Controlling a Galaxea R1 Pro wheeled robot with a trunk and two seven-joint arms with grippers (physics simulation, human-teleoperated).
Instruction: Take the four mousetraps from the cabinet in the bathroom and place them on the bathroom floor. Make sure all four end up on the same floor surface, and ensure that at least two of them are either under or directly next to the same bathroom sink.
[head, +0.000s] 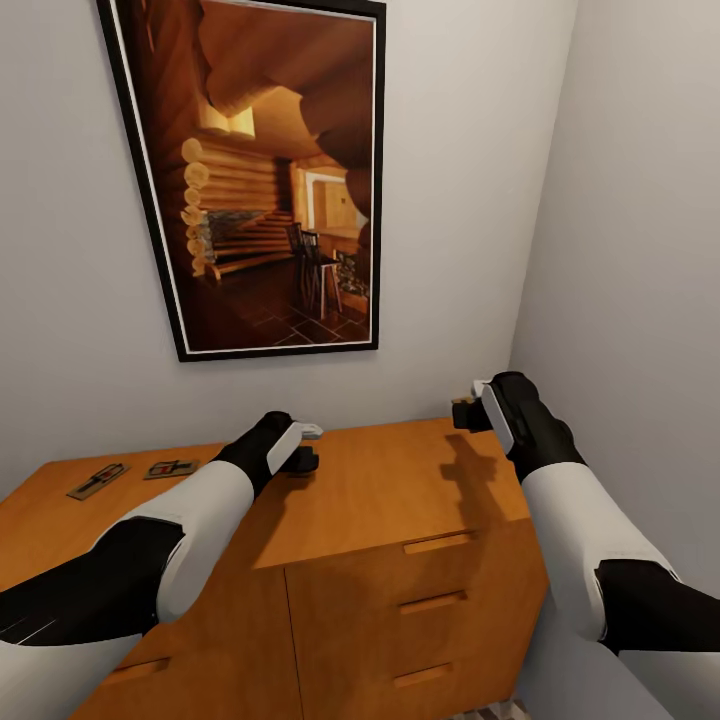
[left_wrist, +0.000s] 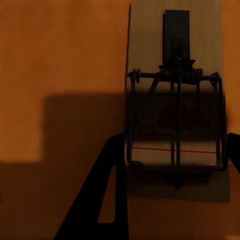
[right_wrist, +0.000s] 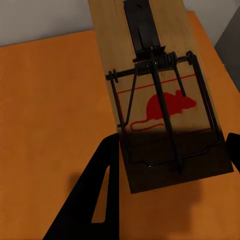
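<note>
Mousetraps are split between the grippers and the cabinet top; one mousetrap (left_wrist: 175, 130) lies between the left gripper (head: 300, 447) fingers, apparently clamped, low over or resting on the cabinet (head: 400, 500), which I cannot settle; its long axis runs along the fingers, spring bar near the middle and the dark latch end pointing away from the wrist; another trap (right_wrist: 162, 95) is held in the right gripper (head: 470, 410), jaws clenched on its near end, lifted clear above the wood and tilted, red mouse mark facing up, latch end also pointing away; gripping at one short end likely keeps the wire parts free; two more traps (head: 97, 481) (head: 170, 468) lie flat near the cabinet's far left, beside each other, under the framed picture (head: 260, 180).
</note>
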